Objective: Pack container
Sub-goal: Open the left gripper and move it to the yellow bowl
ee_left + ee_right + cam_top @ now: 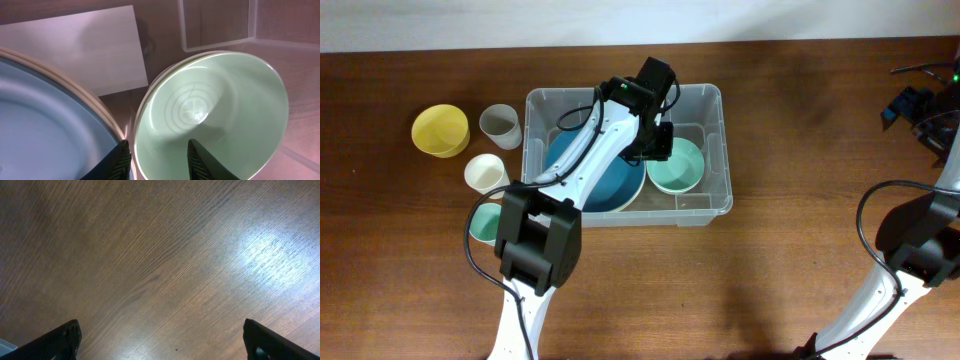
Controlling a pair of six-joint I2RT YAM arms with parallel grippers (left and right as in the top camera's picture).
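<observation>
1. Step in hand, as a judgement: placing a mint-green bowl (677, 165) inside the container (715, 100). The bowl sits flat in the container's right half, beside a large blue plate (610, 180) that fills the left half.
2. The container, a clear plastic bin, stands near the table's far edge, about midway along it.
3. The left gripper (655, 140) hangs over the bowl's left rim, pointing down. In the wrist view its jaws are partly apart, with the rim between them and a gap on either side. It holds nothing.
4. The left arm stretches from the near edge, across the plate, to the middle of the container.
5. The right gripper (162, 340) is parked near the table's far right corner. Its jaws are spread wide over bare wood, and it holds nothing.
6. The next move likely calls for lifting straight up, clear of the rim, so the bowl is not dragged.
7. Four cups wait left of the container: yellow (440, 130), grey (500, 125), cream (486, 172) and green (483, 225). The green one is partly hidden by the arm.
</observation>
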